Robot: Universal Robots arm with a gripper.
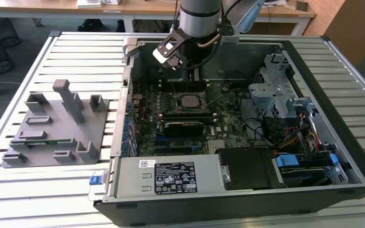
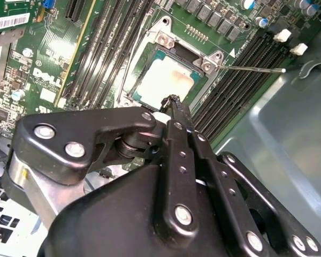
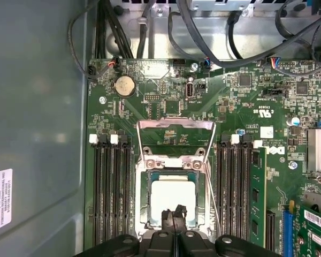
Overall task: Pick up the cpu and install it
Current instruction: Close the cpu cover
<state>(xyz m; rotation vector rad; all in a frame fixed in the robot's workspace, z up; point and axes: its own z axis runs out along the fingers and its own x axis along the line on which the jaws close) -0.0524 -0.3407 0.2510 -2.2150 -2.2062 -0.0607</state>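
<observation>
The cpu [image 3: 172,198], a small square chip with a pale silver top, lies flat inside the dark socket frame [image 3: 144,198] on the motherboard; the second wrist view shows the cpu [image 2: 166,80] too. The socket's metal load plate [image 3: 175,125] is flipped open beside it. My gripper [image 3: 174,216] hangs just above the near edge of the chip, its two black fingers pressed together with nothing between them. In the exterior view my gripper [image 1: 193,76] reaches down into the open computer case, right behind the socket [image 1: 189,101].
The computer case [image 1: 353,156] lies open on a slatted table, with a drive cage [image 1: 271,92] and cables at the exterior view's right. Memory slots [image 3: 111,198] flank the socket. A grey plastic fixture [image 1: 55,126] stands on the table at the exterior view's left.
</observation>
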